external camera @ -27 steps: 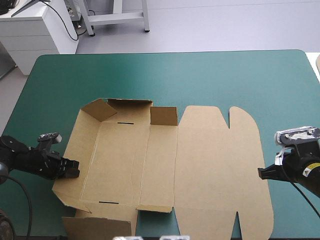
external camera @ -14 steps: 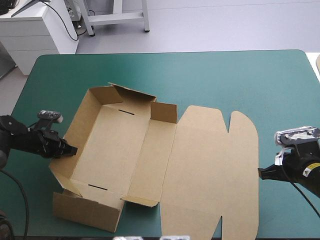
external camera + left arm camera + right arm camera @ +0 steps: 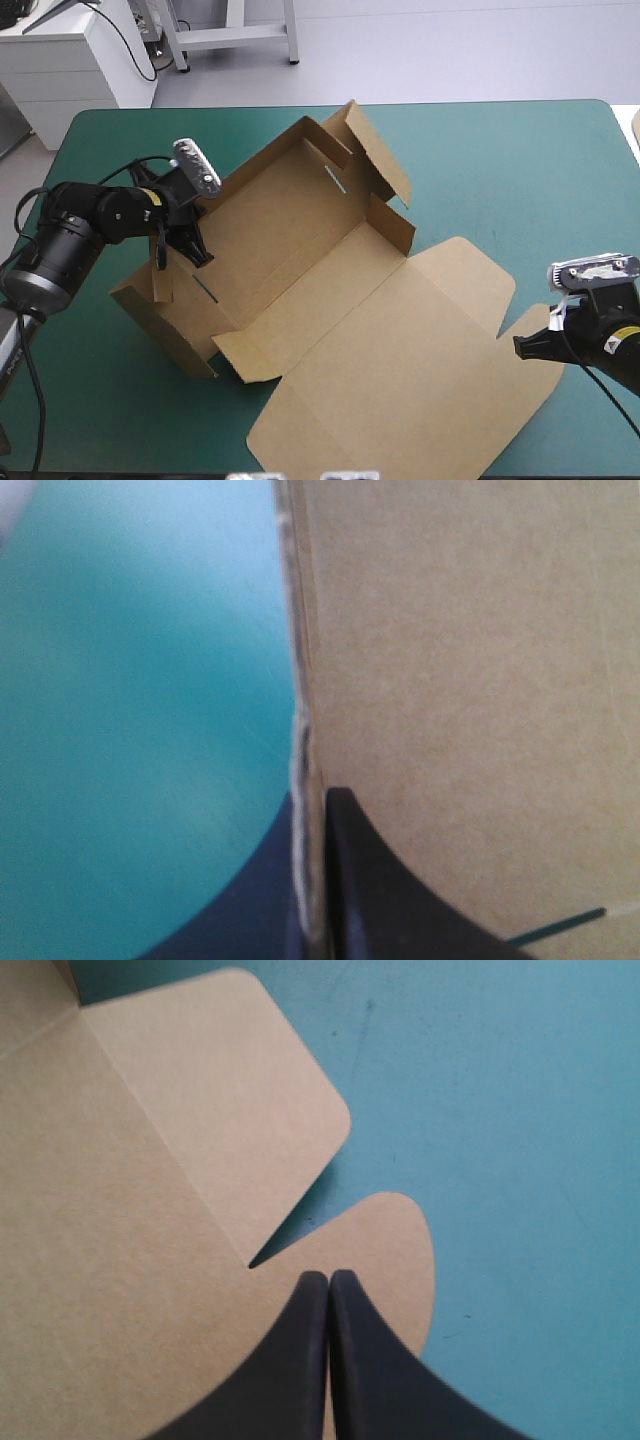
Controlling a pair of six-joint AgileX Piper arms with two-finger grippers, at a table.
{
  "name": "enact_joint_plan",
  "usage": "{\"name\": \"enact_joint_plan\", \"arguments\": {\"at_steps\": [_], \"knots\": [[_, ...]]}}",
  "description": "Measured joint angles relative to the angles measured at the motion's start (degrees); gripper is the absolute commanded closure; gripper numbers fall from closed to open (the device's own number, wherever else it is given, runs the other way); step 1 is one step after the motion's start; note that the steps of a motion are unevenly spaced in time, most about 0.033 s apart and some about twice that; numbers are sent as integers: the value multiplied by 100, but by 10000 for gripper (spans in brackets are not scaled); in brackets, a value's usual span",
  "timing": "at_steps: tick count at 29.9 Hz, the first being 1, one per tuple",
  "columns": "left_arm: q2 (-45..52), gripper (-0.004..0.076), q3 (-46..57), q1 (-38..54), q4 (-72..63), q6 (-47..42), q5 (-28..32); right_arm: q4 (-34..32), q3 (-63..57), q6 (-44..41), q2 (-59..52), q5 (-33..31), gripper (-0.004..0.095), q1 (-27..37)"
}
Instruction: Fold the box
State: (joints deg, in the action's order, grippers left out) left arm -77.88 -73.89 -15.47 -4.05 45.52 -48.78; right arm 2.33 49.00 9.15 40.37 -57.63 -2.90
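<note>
Left gripper [image 3: 192, 245] pinches the raised side wall [image 3: 165, 300] of the brown box [image 3: 300, 230], the board's edge clamped between its black fingers [image 3: 390, 900]. From that hold the box runs slantwise across the teal-green cover [image 3: 500, 170], with the tray toward the far left and the flat lid [image 3: 420, 370] toward the near right. Right gripper [image 3: 524, 346], fingers pressed together, rests at the lid's rounded corner tab [image 3: 395, 1250], so it is likely the nearer arm for lid work.

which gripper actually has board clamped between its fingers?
The left gripper: the raised wall edge of the brown cardboard box runs between its fingers. The right gripper is shut empty, over the lid's rounded tab.
</note>
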Motion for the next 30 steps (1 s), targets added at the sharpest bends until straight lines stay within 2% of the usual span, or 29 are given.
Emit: {"name": "enact_joint_plan", "arguments": {"at_steps": [8,12,24,30], "knots": [[-18,731,-54,-1237,1015,36,1585,178,0,0,0,0,929,0],[-36,731,-59,-1629,1163,97,2175,283,0,0,0,0,929,0],[-439,731,-60,-2592,1772,358,2397,289,0,0,0,100,929,0],[-947,731,-76,-2874,2648,-30,2515,289,0,0,55,737,929,0]]}}
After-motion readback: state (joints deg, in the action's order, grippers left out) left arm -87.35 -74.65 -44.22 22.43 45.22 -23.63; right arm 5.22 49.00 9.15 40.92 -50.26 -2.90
